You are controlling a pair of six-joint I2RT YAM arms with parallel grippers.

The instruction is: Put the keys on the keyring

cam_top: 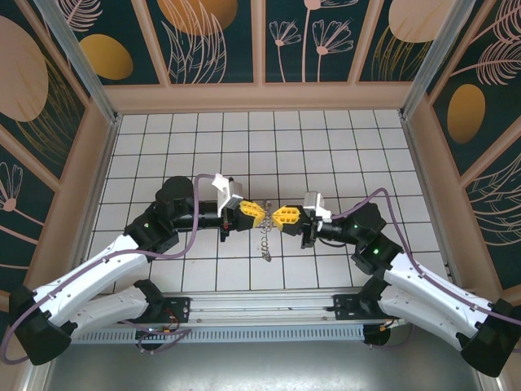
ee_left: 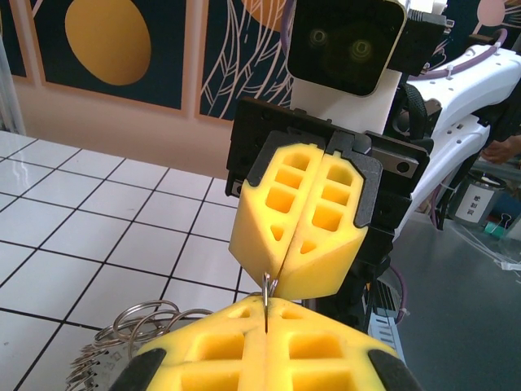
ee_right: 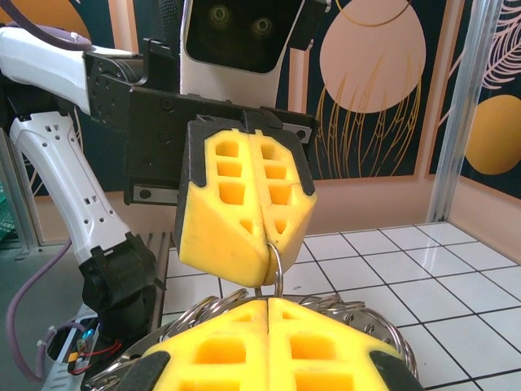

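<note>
My two grippers meet tip to tip above the middle of the tiled floor. Both the left gripper point(cam_top: 261, 214) and the right gripper point(cam_top: 275, 216) are shut. One thin wire loop point(ee_left: 267, 287) runs from the seam of the left gripper point(ee_left: 267, 305) into the seam of the right gripper point(ee_left: 280, 272). The right wrist view has that same loop point(ee_right: 278, 262) coming out of the left gripper point(ee_right: 268, 258) and passing down behind the right gripper point(ee_right: 269, 302). The keyring point(cam_top: 266, 239) hangs below the tips, and its fringe of wire loops point(ee_right: 389, 327) spreads under my fingers. The keys are partly hidden.
White tiled floor point(cam_top: 244, 147) lies all round, with patterned walls at the back and sides. The arms' mounting rail point(cam_top: 260, 308) runs along the near edge. More wire loops point(ee_left: 140, 320) sit low left of the left fingers.
</note>
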